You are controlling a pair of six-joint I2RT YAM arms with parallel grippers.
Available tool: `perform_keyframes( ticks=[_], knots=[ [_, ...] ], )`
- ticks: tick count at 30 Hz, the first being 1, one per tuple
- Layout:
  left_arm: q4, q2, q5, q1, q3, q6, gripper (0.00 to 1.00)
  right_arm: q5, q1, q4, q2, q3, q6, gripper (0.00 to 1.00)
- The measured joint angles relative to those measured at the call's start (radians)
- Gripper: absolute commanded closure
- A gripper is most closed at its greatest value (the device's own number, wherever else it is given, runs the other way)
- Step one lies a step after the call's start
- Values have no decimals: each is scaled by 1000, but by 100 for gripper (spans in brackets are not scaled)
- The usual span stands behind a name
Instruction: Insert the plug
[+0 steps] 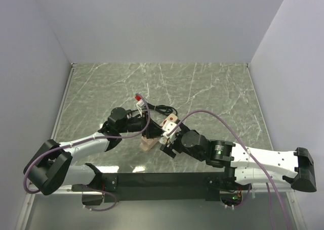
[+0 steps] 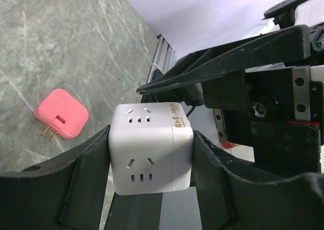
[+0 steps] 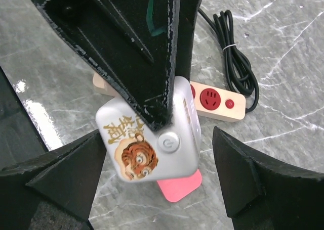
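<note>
My left gripper point(image 2: 151, 145) is shut on a white cube socket point(image 2: 151, 146), which it holds off the table with one finger on each side. The cube's tiger-printed face point(image 3: 134, 151) shows in the right wrist view, between the fingers of my open right gripper point(image 3: 159, 175). There is a gap to the right finger point(image 3: 253, 174). The pink plug point(image 2: 61, 113) lies flat on the marble table with its two prongs pointing out. It sits just under the cube point(image 3: 179, 185). From above, the two grippers meet at the table's near middle point(image 1: 164, 133).
A beige power strip point(image 3: 217, 101) with red sockets lies just beyond the cube, with its coiled black cable point(image 3: 238, 63) behind it. A small red connector on a white lead point(image 1: 138, 97) sits on my left wrist. Grey walls enclose the marble table point(image 1: 212, 88).
</note>
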Motion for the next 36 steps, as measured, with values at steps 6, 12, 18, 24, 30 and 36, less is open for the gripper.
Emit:
perform_keyframes(
  ticks=[6,12,18,24,30,36],
  knots=[
    [10,0,10,-27,0,0,99,-8,7,1,17,0,-7,21],
    [-14,-12,-14,-49,0,3,94,-13,24,-5,42,9,-22,83],
    [-35,-55,-51,-50,-2,8,30,7,25,-8,47,33,-6,100],
    [-109,-186,-136,-61,0,84,1,3,-41,-58,40,90,82,100],
    [-208,-399,-302,-23,-5,155,1,-76,-232,-174,-20,183,200,100],
    [-239,-587,-475,-13,-93,207,1,-296,-423,-271,-20,315,270,100]
  ],
)
